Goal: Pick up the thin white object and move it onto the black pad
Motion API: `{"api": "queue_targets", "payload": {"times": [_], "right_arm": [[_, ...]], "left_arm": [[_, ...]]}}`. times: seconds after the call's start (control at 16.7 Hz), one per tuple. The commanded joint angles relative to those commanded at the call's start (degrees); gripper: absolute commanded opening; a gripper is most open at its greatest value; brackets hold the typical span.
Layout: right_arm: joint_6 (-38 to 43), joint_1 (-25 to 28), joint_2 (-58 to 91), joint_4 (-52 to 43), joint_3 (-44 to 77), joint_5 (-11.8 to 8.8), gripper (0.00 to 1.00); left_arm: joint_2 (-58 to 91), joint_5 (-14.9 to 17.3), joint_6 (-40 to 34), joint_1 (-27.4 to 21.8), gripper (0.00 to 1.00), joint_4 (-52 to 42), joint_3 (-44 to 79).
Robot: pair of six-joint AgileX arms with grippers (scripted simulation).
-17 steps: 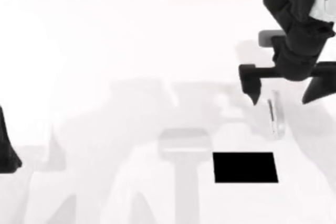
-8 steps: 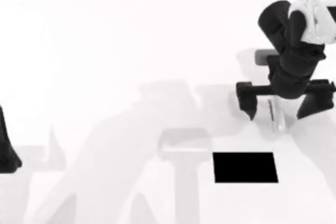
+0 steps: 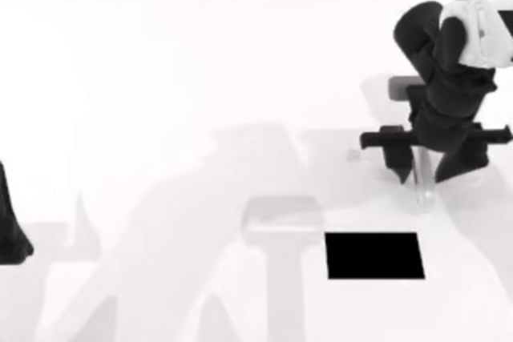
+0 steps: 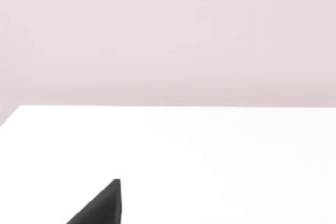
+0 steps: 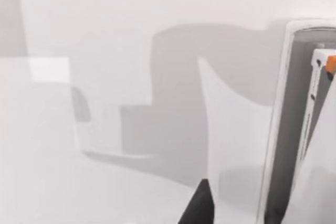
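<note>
Top view: right gripper low at the table's right side, two dark fingers spread and straddling the thin white object, which lies flat, lengthwise toward the black pad, near it but apart. No pinch yet, by the look of it. Likely risk: closing off-centre could push the slim bar sideways or let it slip out, since only one rounded end shows beyond the wrist. Right wrist view adds what the overhead hides: the bar's raised pale rim, a dark channel and an orange tip, with one fingertip just beside it. Left gripper parked at the left edge; jaw state impossible to tell.
</note>
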Motion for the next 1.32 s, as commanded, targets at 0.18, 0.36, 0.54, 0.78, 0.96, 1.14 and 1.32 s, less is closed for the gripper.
{"api": "queue_targets", "payload": {"times": [0.18,0.36,0.54,0.78,0.96,1.14,1.32], "right_arm": [[0.0,0.0,0.0,0.0,0.0,0.0,0.1],[0.0,0.0,0.0,0.0,0.0,0.0,0.0],[0.0,0.0,0.0,0.0,0.0,0.0,0.0],[0.04,-0.14,-0.06,-0.01,0.01,0.0,0.0],[0.0,0.0,-0.52,-2.36,2.04,-0.01,0.0],[0.02,0.06,-2.23,-9.36,6.95,-0.04,0.0],[-0.1,0.19,-4.28,-17.22,12.18,-0.05,0.0]], "left_arm": [[0.0,0.0,0.0,0.0,1.0,0.0,0.0],[0.0,0.0,0.0,0.0,1.0,0.0,0.0],[0.0,0.0,0.0,0.0,1.0,0.0,0.0],[0.0,0.0,0.0,0.0,1.0,0.0,0.0],[0.0,0.0,0.0,0.0,1.0,0.0,0.0],[0.0,0.0,0.0,0.0,1.0,0.0,0.0],[0.0,0.0,0.0,0.0,1.0,0.0,0.0]]}}
